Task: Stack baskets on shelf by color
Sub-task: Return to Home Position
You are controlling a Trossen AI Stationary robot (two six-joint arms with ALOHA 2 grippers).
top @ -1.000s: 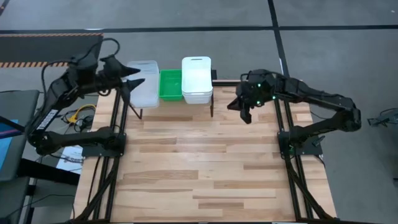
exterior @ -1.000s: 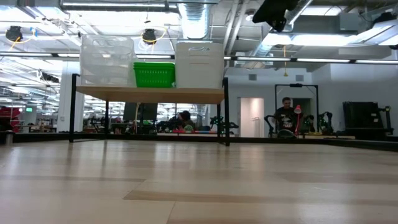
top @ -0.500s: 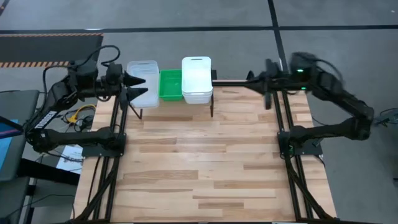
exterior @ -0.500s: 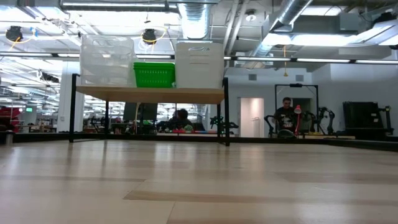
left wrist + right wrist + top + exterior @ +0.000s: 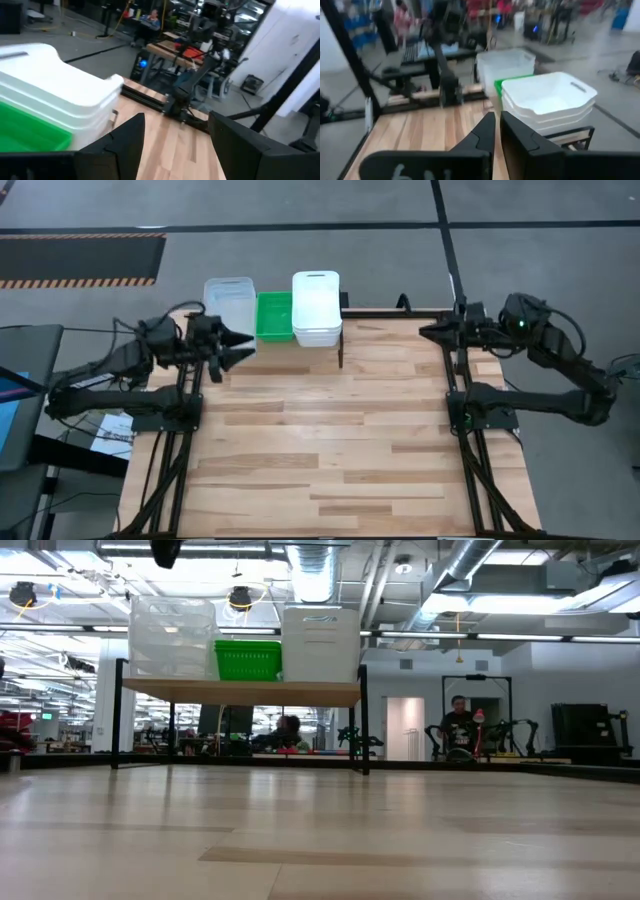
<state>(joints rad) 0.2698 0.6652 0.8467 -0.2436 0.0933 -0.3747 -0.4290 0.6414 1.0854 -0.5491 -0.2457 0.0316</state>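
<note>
At upper centre of the overhead view, the shelf (image 5: 240, 692) holds clear baskets (image 5: 230, 305), green baskets (image 5: 273, 317) and white baskets (image 5: 316, 307), grouped by colour. Left gripper (image 5: 243, 348), fingers spread and empty, hovers just lower-left of them; right gripper (image 5: 428, 332), fingers together, sits well right. Homing should steer wide of the baskets.

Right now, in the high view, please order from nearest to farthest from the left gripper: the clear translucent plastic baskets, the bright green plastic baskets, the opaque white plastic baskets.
1. The clear translucent plastic baskets, at the shelf's left end, just beyond the left gripper.
2. The bright green plastic baskets, in the shelf's middle.
3. The opaque white plastic baskets, at the shelf's right end.
</note>
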